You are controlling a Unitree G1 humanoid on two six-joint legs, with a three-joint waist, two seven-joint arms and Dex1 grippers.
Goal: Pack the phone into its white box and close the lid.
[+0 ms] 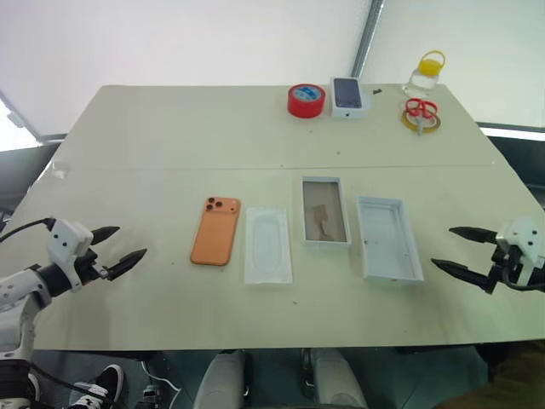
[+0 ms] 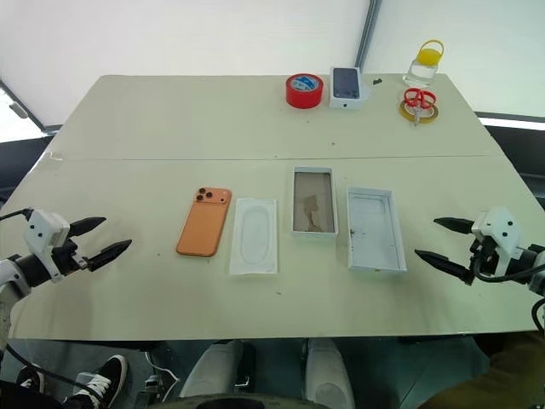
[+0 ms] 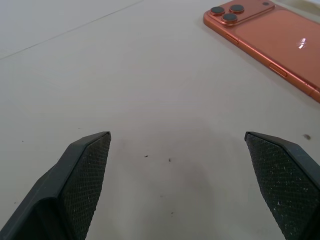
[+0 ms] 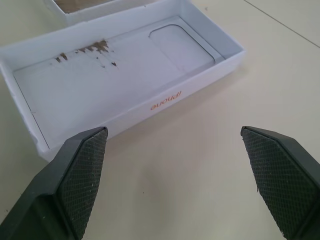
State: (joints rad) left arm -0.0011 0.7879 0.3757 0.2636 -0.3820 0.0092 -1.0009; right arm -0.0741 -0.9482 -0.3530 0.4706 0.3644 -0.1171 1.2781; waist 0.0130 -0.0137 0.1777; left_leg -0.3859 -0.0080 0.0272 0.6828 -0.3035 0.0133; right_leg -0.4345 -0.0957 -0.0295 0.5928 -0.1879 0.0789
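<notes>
The orange phone (image 1: 215, 231) lies back up on the table, left of centre, its three lenses at the far end; the left wrist view shows its lens corner (image 3: 270, 37). Right of it lie a thin white tray (image 1: 267, 244), then the white box (image 1: 324, 213) with an empty brownish floor, then the lid (image 1: 388, 243) with its hollow side up. My left gripper (image 1: 128, 242) hovers open over the table's left side, well apart from the phone. Open too, my right gripper (image 1: 443, 246) hangs just right of the lid (image 4: 120, 85).
At the table's far edge stand a red tape roll (image 1: 306, 100), a small white box picturing a dark phone (image 1: 347, 96), red-handled scissors on a yellow ring (image 1: 421, 112) and a clear bottle with a yellow cap (image 1: 426, 74). A seam (image 1: 170, 167) crosses the table.
</notes>
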